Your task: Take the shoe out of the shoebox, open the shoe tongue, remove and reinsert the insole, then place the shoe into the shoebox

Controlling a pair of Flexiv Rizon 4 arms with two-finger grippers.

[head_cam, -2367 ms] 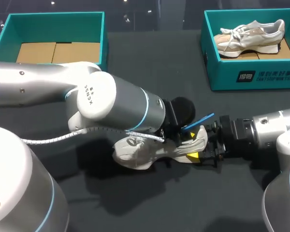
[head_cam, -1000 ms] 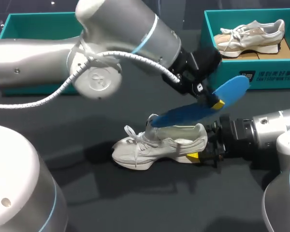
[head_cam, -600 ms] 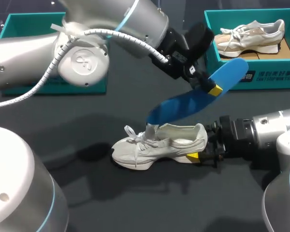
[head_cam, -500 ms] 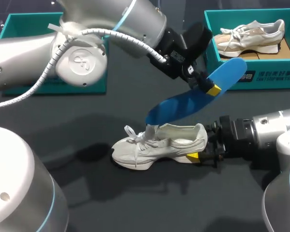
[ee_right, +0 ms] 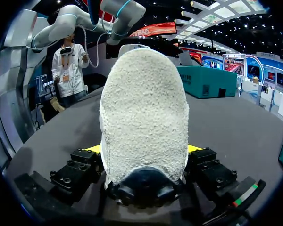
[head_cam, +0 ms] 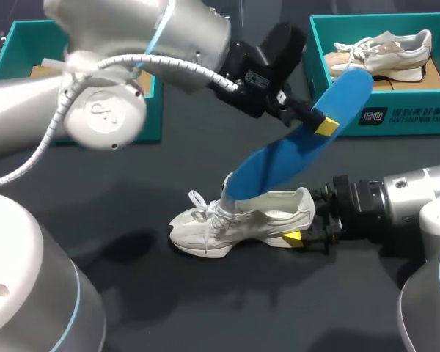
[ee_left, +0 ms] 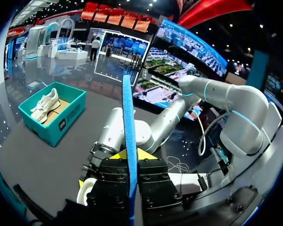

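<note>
Left claw point(head_cam: 319, 123) pinched on blue insole point(head_cam: 293, 150), held tilted, lower end at shoe point(head_cam: 242, 220) opening; right claw point(ee_right: 144, 149) clamped on shoe heel, counter point(head_cam: 227, 308) beneath

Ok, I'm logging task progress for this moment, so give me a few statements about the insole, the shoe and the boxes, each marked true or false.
1. The left gripper is shut on the blue insole. True.
2. The insole lies flat inside the shoe. False: it is held tilted in the air, with only its lower end at the shoe's opening.
3. The right gripper grips the shoe's heel. True.
4. The shoe lies on its side. False: it stands upright on its sole on the table.
5. The right-hand shoebox is empty. False: a second shoe lies in it.
</note>
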